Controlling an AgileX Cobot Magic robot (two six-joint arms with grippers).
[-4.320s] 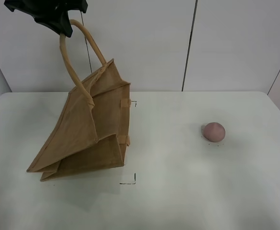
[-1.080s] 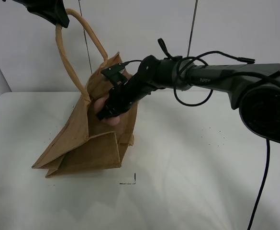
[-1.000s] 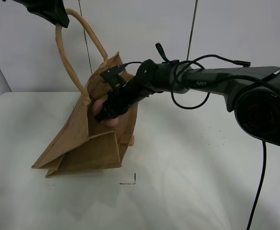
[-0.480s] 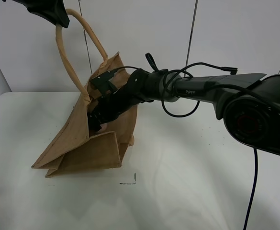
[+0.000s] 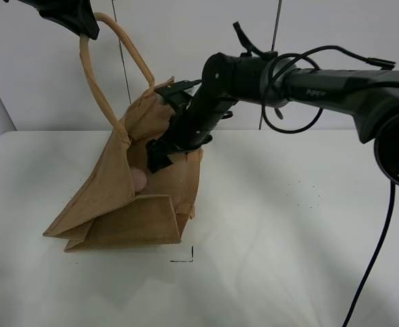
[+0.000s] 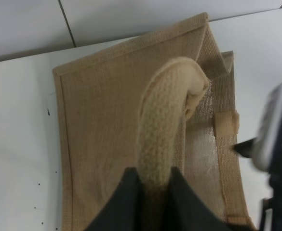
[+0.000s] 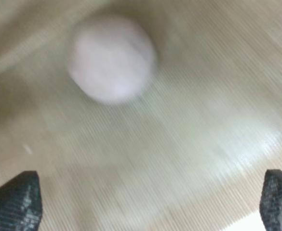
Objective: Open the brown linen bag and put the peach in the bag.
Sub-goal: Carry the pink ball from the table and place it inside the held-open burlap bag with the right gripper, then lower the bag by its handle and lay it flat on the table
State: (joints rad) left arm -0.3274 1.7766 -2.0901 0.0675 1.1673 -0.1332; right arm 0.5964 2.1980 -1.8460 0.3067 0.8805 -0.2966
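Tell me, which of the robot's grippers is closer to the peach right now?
Right. The right gripper hangs open at the mouth of the brown linen bag, just above the peach lying inside. The left gripper is high above, shut on the bag's handle.

We find the tan-brown coarse-woven jute bag [image 5: 134, 218] on the left half of the white table [image 5: 294, 259], the small round pink peach [image 5: 139, 180] inside it. The black right gripper [image 5: 155, 159] hangs at its mouth, just above the peach.
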